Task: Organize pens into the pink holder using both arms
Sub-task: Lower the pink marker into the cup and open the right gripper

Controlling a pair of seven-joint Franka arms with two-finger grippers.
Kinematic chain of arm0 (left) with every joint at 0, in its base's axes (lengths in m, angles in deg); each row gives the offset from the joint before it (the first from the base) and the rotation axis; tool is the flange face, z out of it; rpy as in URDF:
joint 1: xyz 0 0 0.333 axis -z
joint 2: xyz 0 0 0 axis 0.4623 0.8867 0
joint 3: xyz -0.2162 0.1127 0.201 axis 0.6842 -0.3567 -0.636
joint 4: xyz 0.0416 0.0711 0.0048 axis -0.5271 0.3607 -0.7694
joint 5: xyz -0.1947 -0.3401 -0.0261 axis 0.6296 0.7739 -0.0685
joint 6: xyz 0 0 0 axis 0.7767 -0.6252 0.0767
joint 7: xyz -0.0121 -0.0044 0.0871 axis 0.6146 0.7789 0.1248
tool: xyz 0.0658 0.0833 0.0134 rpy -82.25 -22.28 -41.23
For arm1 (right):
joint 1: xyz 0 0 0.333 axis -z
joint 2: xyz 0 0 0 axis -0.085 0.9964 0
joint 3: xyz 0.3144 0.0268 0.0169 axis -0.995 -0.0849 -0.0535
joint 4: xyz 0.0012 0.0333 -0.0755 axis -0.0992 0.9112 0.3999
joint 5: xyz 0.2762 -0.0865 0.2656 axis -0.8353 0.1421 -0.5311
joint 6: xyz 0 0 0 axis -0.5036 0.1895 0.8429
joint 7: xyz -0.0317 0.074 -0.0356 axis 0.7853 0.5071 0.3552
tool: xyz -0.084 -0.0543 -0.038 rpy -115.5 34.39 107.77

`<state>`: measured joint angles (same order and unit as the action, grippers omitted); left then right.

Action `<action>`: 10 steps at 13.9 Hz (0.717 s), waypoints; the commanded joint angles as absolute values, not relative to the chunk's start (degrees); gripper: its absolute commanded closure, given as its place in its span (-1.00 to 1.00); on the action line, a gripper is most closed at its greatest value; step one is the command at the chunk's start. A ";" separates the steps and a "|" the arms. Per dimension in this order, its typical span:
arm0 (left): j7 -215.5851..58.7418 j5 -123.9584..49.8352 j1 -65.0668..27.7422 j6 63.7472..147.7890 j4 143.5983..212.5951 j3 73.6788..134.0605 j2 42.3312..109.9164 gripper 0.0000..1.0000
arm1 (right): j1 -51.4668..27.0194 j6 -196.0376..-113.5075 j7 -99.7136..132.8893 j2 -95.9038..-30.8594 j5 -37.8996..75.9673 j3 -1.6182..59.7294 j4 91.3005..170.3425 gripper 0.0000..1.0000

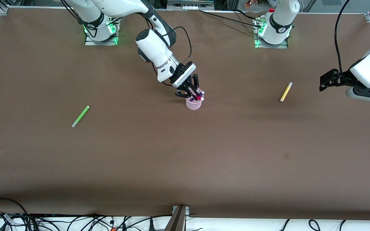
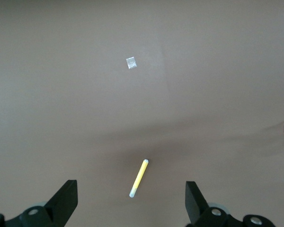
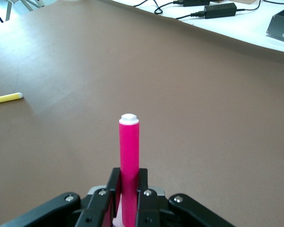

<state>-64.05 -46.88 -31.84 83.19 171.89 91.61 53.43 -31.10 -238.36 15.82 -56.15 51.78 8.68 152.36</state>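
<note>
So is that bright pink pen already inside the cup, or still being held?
Still held: the right hand grips the pink pen just over the pink cup, its lower end at the rim.

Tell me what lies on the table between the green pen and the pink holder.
Nothing: in the front view only bare brown table runs from the green pen to the pink holder. The right hand is over the holder, shut on the magenta pen.

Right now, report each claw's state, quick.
Left claw: open, holding nothing, over the table by the yellow pen.
Right claw: shut on the magenta-pink pen, over the pink holder.
</note>
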 commanded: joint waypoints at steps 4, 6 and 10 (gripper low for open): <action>-62.83 -46.14 -32.37 82.91 169.71 91.61 55.16 -1.00 | -35.55 -241.39 14.98 -56.09 45.69 9.54 154.14 0.71; -62.83 -45.88 -32.55 82.91 169.27 91.43 55.77 -1.00 | -35.64 -241.39 15.07 -56.00 45.51 9.63 154.14 0.60; -62.83 -45.88 -32.55 82.91 168.38 91.34 56.22 -1.00 | -35.56 -241.39 15.69 -55.47 45.51 10.42 153.71 0.32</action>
<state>-64.05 -46.88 -32.19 83.39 170.33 91.34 55.26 -34.58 -239.99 15.69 -55.81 46.66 9.53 153.59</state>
